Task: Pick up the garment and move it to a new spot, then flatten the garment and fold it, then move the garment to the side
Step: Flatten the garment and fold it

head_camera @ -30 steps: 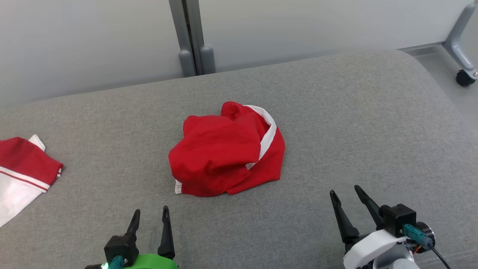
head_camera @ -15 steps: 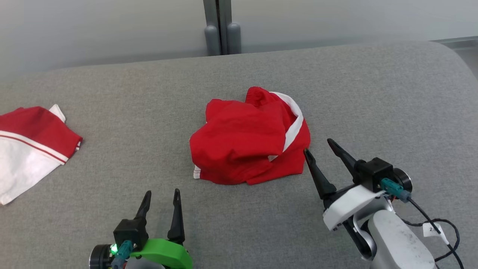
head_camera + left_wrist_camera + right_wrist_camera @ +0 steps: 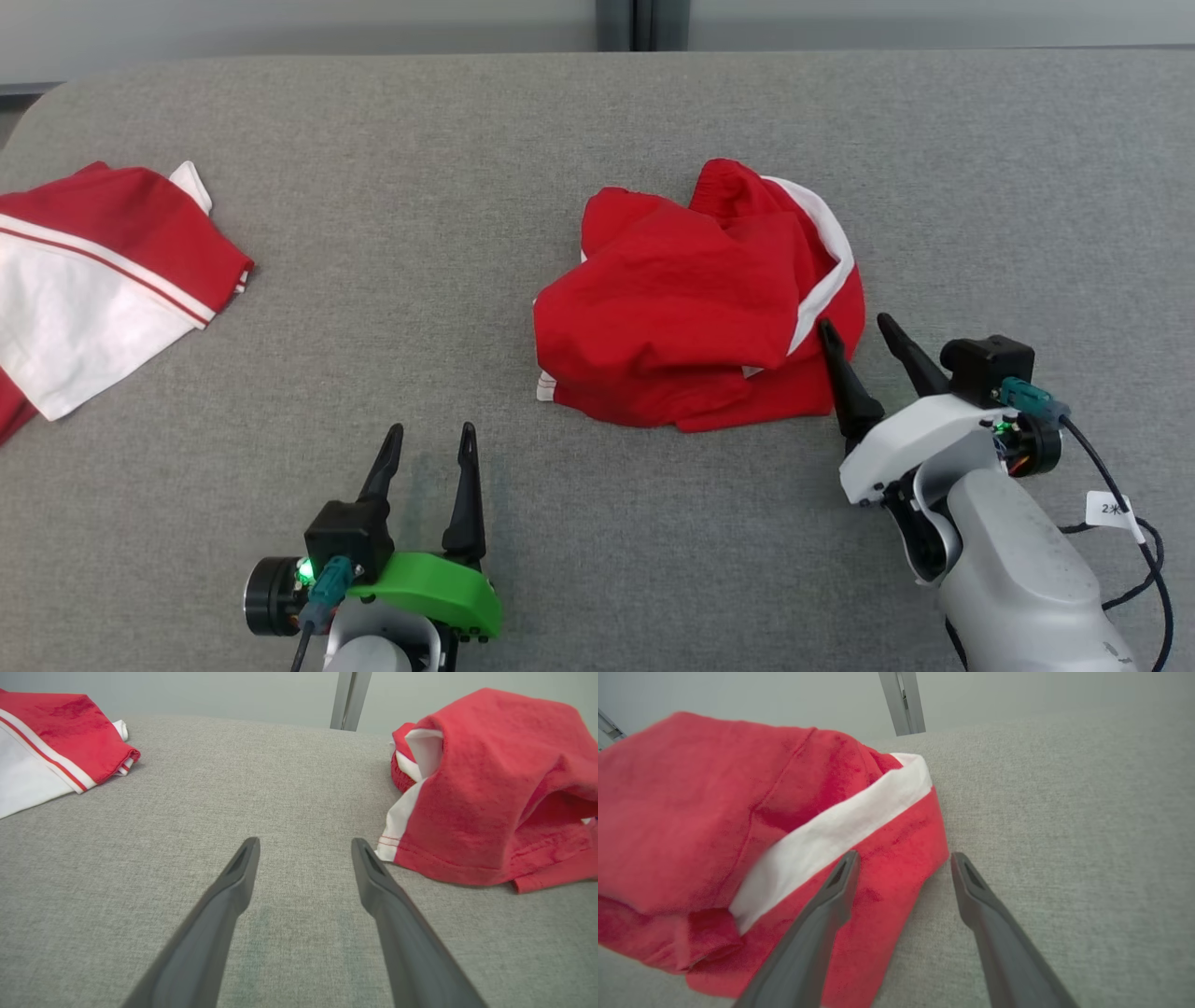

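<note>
The garment [image 3: 691, 299] is a crumpled red piece with a white band, lying in a heap at the middle of the grey padded surface [image 3: 420, 187]. My right gripper [image 3: 854, 322] stands open at the heap's right edge. In the right wrist view the garment [image 3: 738, 826] has its red hem corner between the two fingers, the left finger lying over the cloth and the right finger over bare surface. My left gripper [image 3: 431, 434] is open over bare surface, below and left of the heap. The left wrist view has the garment [image 3: 486, 793] to the right of its open fingers [image 3: 238, 868].
A second red and white garment [image 3: 93, 271] lies flat at the surface's left edge, also in the left wrist view [image 3: 51, 751]. A grey post [image 3: 639, 23] stands behind the surface's far edge. Bare grey surface spreads between the two garments and on the right.
The head camera has tilted down and swung, shifting the whole picture. My right gripper has reached forward to the garment's right edge, still open. The left gripper has kept its place, and the garment lies as before.
</note>
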`<state>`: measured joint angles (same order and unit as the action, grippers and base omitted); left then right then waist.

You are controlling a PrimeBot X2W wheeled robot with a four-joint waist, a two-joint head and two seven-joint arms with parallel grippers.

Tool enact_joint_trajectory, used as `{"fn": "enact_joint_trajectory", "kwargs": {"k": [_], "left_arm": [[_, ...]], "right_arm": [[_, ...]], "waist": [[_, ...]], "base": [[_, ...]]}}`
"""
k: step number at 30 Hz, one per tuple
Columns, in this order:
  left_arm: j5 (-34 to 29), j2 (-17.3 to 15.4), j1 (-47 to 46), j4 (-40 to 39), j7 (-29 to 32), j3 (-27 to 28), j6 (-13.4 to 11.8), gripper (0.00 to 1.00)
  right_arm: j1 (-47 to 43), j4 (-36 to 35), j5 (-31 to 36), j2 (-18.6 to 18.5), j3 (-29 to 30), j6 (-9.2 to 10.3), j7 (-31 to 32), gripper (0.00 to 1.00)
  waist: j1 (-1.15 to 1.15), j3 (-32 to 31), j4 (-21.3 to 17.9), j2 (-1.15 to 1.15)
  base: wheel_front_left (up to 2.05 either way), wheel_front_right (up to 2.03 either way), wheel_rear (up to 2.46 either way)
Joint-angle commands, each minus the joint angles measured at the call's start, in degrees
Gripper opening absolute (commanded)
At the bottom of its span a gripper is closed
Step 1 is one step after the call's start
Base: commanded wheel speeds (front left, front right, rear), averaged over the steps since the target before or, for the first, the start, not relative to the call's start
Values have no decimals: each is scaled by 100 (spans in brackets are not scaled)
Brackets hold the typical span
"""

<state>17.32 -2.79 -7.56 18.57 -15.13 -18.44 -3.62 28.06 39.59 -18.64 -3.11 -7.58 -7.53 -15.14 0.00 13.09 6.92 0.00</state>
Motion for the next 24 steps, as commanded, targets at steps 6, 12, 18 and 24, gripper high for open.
{"fn": "enact_joint_trajectory", "kwargs": {"k": [6,12,18,24], "left_arm": [[6,-22,-172,-7,-4,-31,-58,100],[-11,-22,-189,-37,-3,8,-77,100],[7,-22,-132,-42,-3,45,-56,100],[31,-22,-68,26,-3,42,-12,100]], "right_arm": [[155,377,-963,2,-294,8,-1,27],[209,-167,-1246,-20,-357,6,-2,0],[282,-1149,-1599,6,-620,6,-1,0],[560,-2374,-2541,5,-1464,6,-2,0]], "waist": [[0,229,167,0],[0,229,126,0],[0,58,-13,0],[0,-162,-126,0]], "base": [[0,0,0],[0,0,0],[0,0,0],[0,0,0]]}}
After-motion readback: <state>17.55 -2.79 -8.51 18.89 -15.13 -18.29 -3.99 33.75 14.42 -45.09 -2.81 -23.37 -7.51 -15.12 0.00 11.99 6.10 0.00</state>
